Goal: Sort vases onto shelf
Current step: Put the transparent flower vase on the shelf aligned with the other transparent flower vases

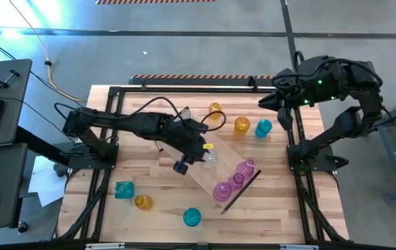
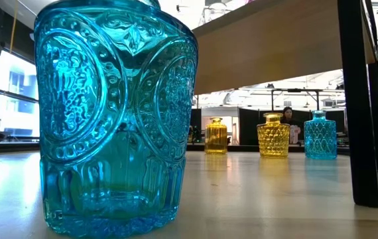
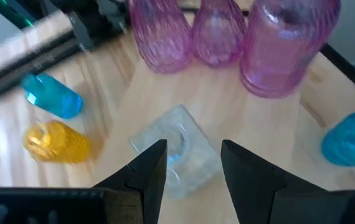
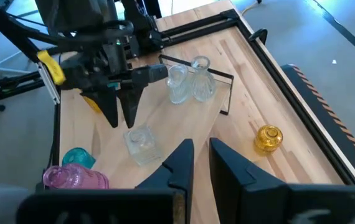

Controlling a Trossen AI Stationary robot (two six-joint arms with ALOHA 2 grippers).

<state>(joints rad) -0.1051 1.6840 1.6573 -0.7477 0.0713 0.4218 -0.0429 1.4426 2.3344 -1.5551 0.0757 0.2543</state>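
Left gripper (image 1: 208,158) at centre of high view, over the upper-left end of the shelf (image 1: 201,179), fingers (image 3: 145,171) partly spread, just above a clear vase (image 3: 179,151) standing on the board; no firm hold seen. Same clear vase (image 4: 141,143) lower centre in right wrist view, just below the left gripper's fingers. Shelf lying diagonally on the tabletop (image 1: 267,212), dark end piece at lower right. Three pink vases (image 1: 234,182) in a row toward the shelf's lower-right end, touching or nearly so; same three across the top of left wrist view. Off the shelf, upper centre of high view: two amber vases (image 1: 242,125) and a teal vase (image 1: 263,128). Lower left of high view: teal vase (image 1: 124,189) and amber vase (image 1: 142,202) side by side, another teal vase (image 1: 192,217) near the bottom edge, filling the left of low view. Right gripper (image 1: 266,103) parked at upper right of high view, above the tabletop's far-right corner, fingers nearly closed, nothing held.
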